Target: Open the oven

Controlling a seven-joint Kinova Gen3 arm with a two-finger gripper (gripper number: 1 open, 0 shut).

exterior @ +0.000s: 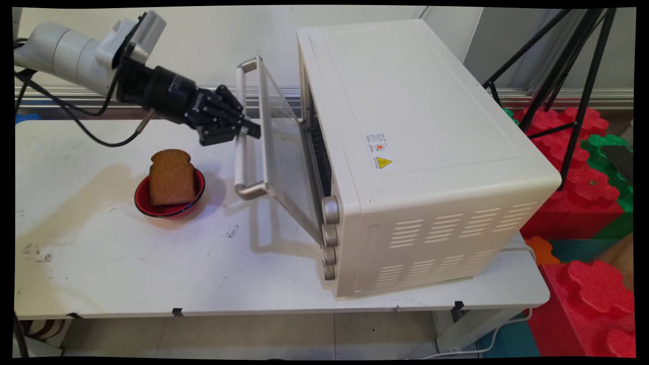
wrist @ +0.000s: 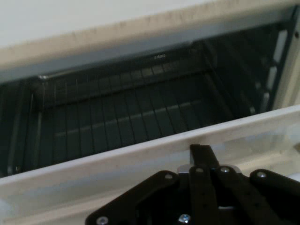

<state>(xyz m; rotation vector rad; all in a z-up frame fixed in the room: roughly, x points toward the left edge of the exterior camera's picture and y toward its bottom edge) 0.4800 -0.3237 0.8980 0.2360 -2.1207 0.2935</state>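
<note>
Oven door [exterior: 284, 152] is the part nearest the tool, hinged on a cream toaster oven [exterior: 421, 152] that stands on the white table [exterior: 127, 268]. In the main view the door hangs partly open, tilted away from the oven front, with its metal handle [exterior: 242, 132] on the side away from the oven. The black tool [exterior: 248, 129] reaches in from the side opposite the oven and is shut, its tips reaching over the handle, at about mid-length of the bar. Four knobs [exterior: 329, 235] line the oven's front edge beside the door. A red bowl [exterior: 170, 200] sits on the table just beside the door handle, farther from the oven, with a slice of brown bread [exterior: 172, 177] standing upright in it. Red and green foam blocks [exterior: 583, 167] and a black tripod [exterior: 573, 76] lie beyond the oven's far end.

In the hand view the tool [wrist: 204, 161] rises from the bottom edge against the door frame [wrist: 117, 164]. Beyond the frame the dark oven cavity shows a wire rack [wrist: 122, 112].
</note>
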